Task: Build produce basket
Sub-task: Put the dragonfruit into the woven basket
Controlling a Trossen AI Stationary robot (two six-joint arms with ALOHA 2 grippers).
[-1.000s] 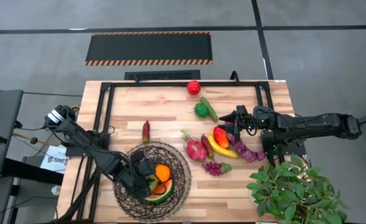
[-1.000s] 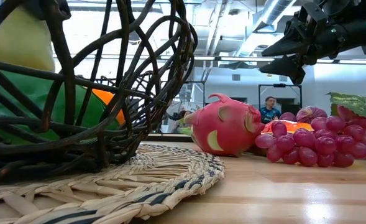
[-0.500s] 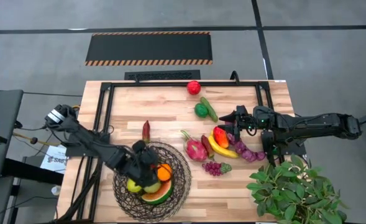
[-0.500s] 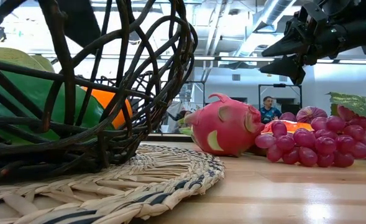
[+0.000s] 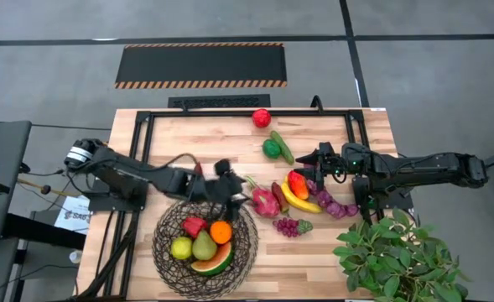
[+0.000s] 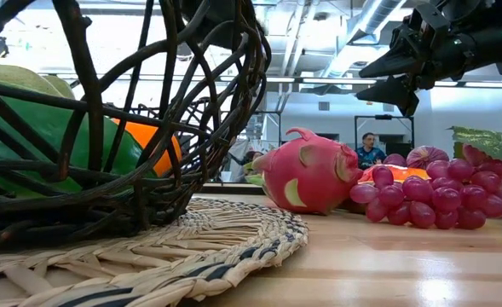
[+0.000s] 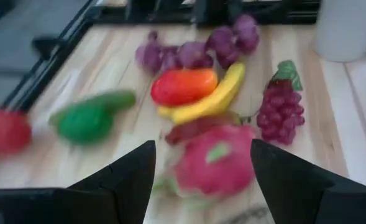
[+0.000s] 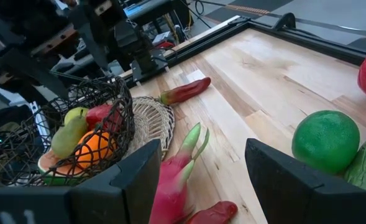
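Observation:
The basket (image 5: 203, 245), dark woven wire on a straw mat (image 6: 191, 247), holds an orange (image 5: 221, 231), a pear (image 5: 203, 245), a watermelon slice (image 5: 214, 262) and other fruit. My left gripper (image 5: 236, 193) hovers open just beyond the basket's far right rim. Its fingers point at the pink dragonfruit (image 7: 214, 165) lying on the table. My right gripper (image 5: 314, 159) hangs open above the table's right half, over the banana (image 5: 300, 202) and the red-orange fruit (image 5: 298, 183). Purple grapes (image 5: 290, 226) lie near the dragonfruit.
A red apple (image 5: 262, 117), a round green fruit (image 5: 270, 148) and a cucumber (image 5: 283, 148) lie toward the far edge. A red chili (image 5: 197, 177) lies just beyond the basket. A leafy plant (image 5: 397, 256) fills the near right corner. A black frame (image 5: 146, 126) borders the tabletop.
My left gripper has come up out of the basket and swung toward the table's right and far side, turning to face the dragonfruit. A yellow-green fruit that hung high in the basket now lies among the others.

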